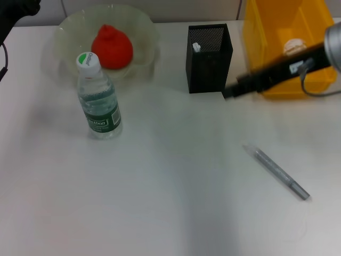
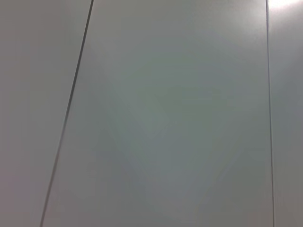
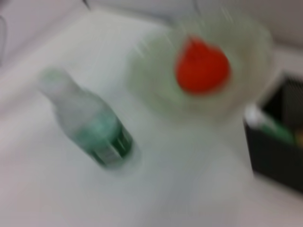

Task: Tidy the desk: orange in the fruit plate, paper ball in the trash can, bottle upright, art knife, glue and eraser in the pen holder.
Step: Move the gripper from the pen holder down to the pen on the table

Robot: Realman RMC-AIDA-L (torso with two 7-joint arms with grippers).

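Observation:
The orange [image 1: 112,47] lies in the translucent fruit plate [image 1: 143,32] at the back left. In front of it the bottle [image 1: 99,98] stands upright with its cap on. The black mesh pen holder [image 1: 209,61] holds a white-topped item [image 1: 196,47]; I cannot tell whether it is the glue or the eraser. On the table at the front right lies the grey art knife [image 1: 277,173]. The paper ball [image 1: 294,47] sits in the yellow trash can [image 1: 266,26]. My right gripper [image 1: 230,93] hovers just right of the pen holder. The right wrist view shows the bottle [image 3: 90,127], orange [image 3: 202,66] and pen holder [image 3: 279,151].
My left arm [image 1: 16,13] is parked at the back left corner, its wrist view showing only grey panels. Bare white table [image 1: 170,213] stretches across the front and between the bottle and the art knife.

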